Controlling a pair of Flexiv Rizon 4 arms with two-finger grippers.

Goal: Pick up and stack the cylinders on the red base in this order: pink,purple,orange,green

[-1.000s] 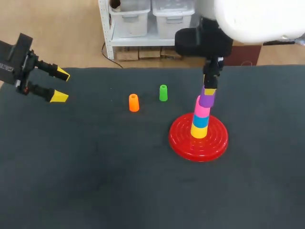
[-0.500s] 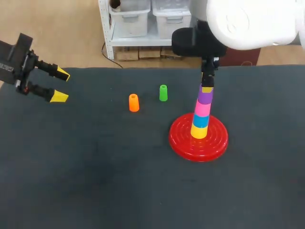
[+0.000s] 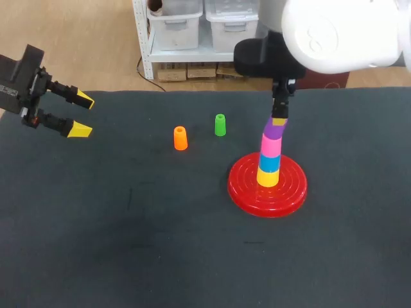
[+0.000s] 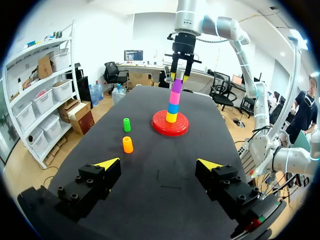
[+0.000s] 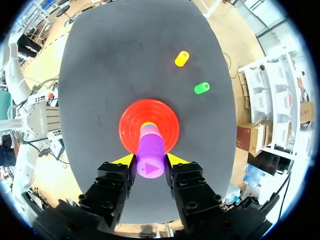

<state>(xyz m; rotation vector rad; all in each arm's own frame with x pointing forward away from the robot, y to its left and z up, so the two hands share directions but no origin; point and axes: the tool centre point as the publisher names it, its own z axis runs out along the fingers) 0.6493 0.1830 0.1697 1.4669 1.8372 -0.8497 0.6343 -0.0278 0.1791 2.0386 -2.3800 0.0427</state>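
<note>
Right claw (image 5: 150, 160) clamped narrow on purple cylinder (image 3: 274, 131), which sits slightly askew atop pink cylinder (image 3: 271, 146) on red base (image 3: 247, 192) at bench (image 3: 128, 244) 3 o'clock; left claw (image 3: 80, 114) wide, empty, 10 o'clock; risk: off-axis release topples the 4-high stack.

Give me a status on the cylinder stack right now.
Done: the pink cylinder sits in the stack on the red base. In hand: the purple cylinder sits on pink, the right gripper shut on it. Left: the orange cylinder and green cylinder stand loose on the table; the left gripper is open, far off.
</note>
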